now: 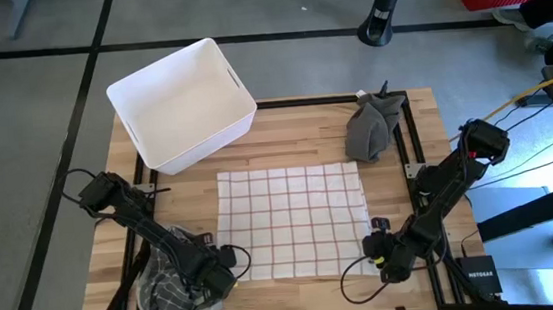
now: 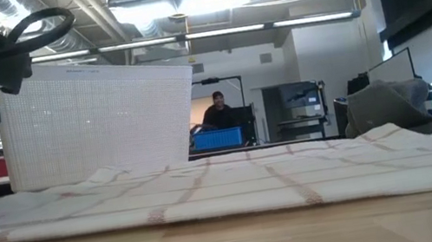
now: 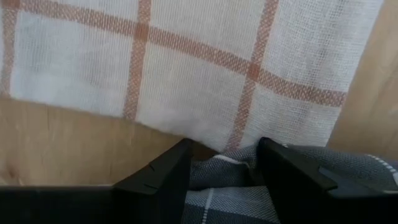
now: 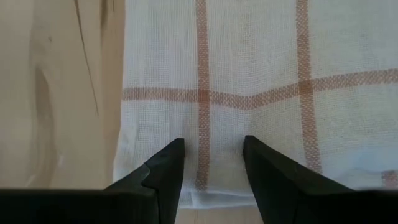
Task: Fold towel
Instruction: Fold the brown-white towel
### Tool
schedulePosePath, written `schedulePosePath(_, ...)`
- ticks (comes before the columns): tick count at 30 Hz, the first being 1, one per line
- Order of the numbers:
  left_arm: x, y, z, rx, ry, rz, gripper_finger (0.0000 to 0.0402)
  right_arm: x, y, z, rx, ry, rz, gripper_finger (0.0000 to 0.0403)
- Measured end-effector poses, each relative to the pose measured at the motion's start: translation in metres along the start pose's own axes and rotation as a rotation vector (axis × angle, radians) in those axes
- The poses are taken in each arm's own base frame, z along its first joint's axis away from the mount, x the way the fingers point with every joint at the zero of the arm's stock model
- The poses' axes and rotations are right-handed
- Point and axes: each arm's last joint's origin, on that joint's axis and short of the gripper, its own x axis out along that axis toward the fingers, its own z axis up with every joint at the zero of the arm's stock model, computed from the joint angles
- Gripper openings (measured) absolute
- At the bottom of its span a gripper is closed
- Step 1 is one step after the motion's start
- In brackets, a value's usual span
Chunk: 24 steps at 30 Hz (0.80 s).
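Flat on the wooden table [image 1: 284, 129] lies the white towel with a thin red-brown check [image 1: 294, 220], spread out near the front edge between the two arms. Behind it to the left stands an empty white plastic bin with handle slots [image 1: 181, 105], and behind it to the right sits a crumpled grey cloth [image 1: 371, 127] by the table's far right corner. A second cloth, grey with a pale plaid [image 1: 173, 290], is bunched at the front left corner, just beside the towel's near left corner.

Down low at that corner sits the left gripper [image 3: 221, 163], its jaws spread apart; the grey plaid cloth shows between them and the towel's edge lies just ahead, with nothing pinched.

At the towel's near right corner sits the right gripper [image 4: 211, 155], also close to the table. Its jaws stand apart over the towel's hem, straddling one red-brown stripe, without closing on the fabric.

Across the room beyond the table, a person [image 2: 218, 110] sits behind a blue crate [image 2: 217, 138].
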Motion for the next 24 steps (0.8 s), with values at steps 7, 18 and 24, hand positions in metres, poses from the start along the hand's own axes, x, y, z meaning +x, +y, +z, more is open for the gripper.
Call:
schedulePosePath(7,-0.014,0.001,0.006,-0.019,0.000,-0.042,0.0184,-0.010,0.001,0.003,0.017,-0.025,0.045,0.0169)
schedulePosePath(18,-0.085,0.014,0.039,0.035,-0.307,-0.090,0.0184,-0.069,0.006,0.053,-0.020,-0.337,0.057,0.0175)
schedulePosePath(24,-0.074,0.053,0.073,0.049,-0.292,-0.054,0.0211,-0.060,-0.038,0.071,-0.059,-0.260,-0.172,0.0222)
